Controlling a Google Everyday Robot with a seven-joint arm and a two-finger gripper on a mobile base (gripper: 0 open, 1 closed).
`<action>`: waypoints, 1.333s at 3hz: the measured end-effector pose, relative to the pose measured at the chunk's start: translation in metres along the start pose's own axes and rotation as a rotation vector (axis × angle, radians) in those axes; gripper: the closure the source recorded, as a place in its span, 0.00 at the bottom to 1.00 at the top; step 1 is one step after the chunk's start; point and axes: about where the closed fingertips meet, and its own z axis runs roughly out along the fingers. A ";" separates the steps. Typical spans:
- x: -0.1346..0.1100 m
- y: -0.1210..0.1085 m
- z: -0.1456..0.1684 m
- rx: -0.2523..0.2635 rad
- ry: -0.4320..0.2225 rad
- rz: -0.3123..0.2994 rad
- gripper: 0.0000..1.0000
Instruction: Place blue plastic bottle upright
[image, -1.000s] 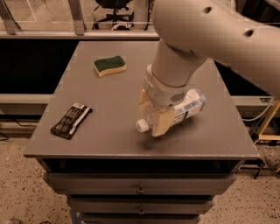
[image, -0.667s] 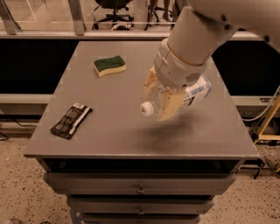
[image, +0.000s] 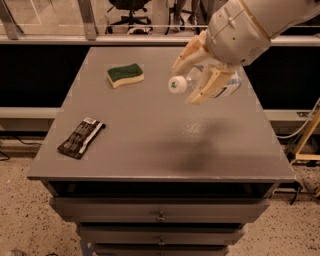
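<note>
The blue plastic bottle (image: 197, 80) is held in the air above the right half of the grey table (image: 150, 135), lying roughly sideways with its white cap (image: 176, 84) pointing left toward the camera. My gripper (image: 196, 75) is shut on the bottle's body, one beige finger above and one below it. The label end of the bottle (image: 231, 85) sticks out to the right behind the lower finger. The bottle's shadow falls on the table below.
A green and yellow sponge (image: 125, 74) lies at the table's back left. A dark snack packet (image: 81, 137) lies near the left front edge. Drawers sit under the tabletop. A railing and office chairs stand behind the table.
My gripper has lifted the bottle off the table and carried it up and toward the back. The cap now points more toward the camera.
</note>
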 end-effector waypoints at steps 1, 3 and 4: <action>-0.005 -0.014 -0.011 0.081 -0.207 0.024 1.00; 0.001 -0.031 -0.015 0.219 -0.533 0.195 1.00; 0.002 -0.031 -0.014 0.223 -0.539 0.204 1.00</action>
